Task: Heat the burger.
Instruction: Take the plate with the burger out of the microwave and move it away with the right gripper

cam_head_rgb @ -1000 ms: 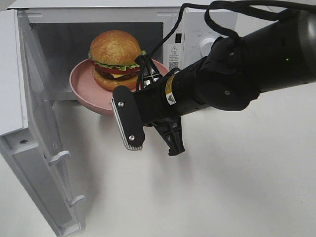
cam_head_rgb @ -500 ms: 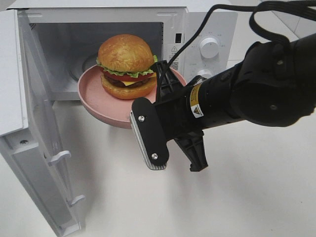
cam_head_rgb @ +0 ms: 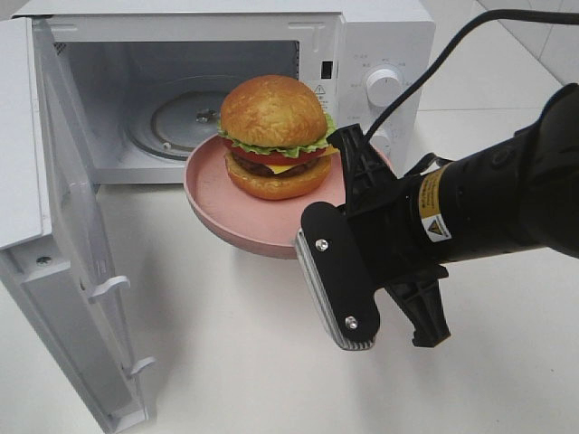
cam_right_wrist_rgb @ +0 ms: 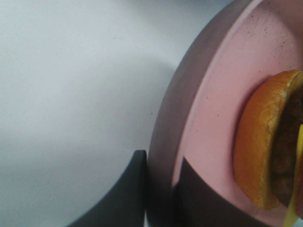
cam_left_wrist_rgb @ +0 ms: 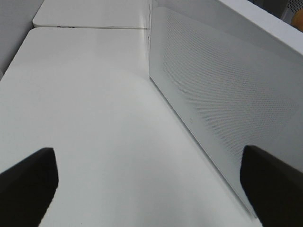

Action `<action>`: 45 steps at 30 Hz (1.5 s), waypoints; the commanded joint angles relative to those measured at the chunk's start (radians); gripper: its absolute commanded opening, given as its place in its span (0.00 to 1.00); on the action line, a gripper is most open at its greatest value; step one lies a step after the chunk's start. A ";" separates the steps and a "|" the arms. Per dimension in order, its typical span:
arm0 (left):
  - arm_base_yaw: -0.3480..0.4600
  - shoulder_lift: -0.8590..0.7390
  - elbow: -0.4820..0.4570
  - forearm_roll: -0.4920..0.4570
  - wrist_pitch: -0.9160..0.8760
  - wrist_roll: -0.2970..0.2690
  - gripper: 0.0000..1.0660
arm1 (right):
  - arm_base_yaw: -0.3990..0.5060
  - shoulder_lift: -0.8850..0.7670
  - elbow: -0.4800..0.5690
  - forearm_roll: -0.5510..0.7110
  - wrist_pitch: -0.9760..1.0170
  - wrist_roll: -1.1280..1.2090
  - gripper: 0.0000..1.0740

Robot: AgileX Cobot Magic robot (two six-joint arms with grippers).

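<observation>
While your right gripper point(cam_right_wrist_rgb: 161, 189) pinches the smooth pink plate point(cam_head_rgb: 213, 194) rim, the glossy domed burger point(cam_head_rgb: 274, 136) sits just beyond its fingers; your left gripper point(cam_left_wrist_rgb: 149, 182) gapes wide.

Golden-brown bun on the burger point(cam_head_rgb: 273, 136) (green lettuce, red tomato, dark patty); pink plate point(cam_head_rgb: 222, 203); white microwave point(cam_head_rgb: 380, 36). Its door point(cam_left_wrist_rgb: 218, 90) shows fine dotted mesh.

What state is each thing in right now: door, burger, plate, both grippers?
Microwave door: swung fully open.
Microwave: cavity empty, turntable bare.
Burger: upright on the plate, outside the cavity.
Pink plate: held off the table in front of the opening, gripped at its rim.
Right gripper: shut on the plate rim.
Left gripper: open, empty, beside the door.
</observation>
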 commanded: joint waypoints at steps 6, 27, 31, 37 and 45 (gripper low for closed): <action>0.005 -0.018 0.004 -0.004 -0.008 -0.003 0.94 | 0.003 -0.107 0.055 -0.018 0.019 0.042 0.00; 0.005 -0.018 0.004 -0.004 -0.008 -0.003 0.94 | 0.002 -0.373 0.132 -0.163 0.333 0.372 0.00; 0.005 -0.018 0.004 -0.004 -0.008 -0.003 0.94 | 0.002 -0.402 0.132 -0.227 0.400 0.482 0.00; 0.005 -0.018 0.004 -0.004 -0.008 -0.003 0.94 | 0.002 -0.404 0.132 -0.289 0.491 0.640 0.00; 0.005 -0.018 0.004 -0.004 -0.008 -0.003 0.94 | 0.002 -0.404 0.132 -0.420 0.589 0.824 0.00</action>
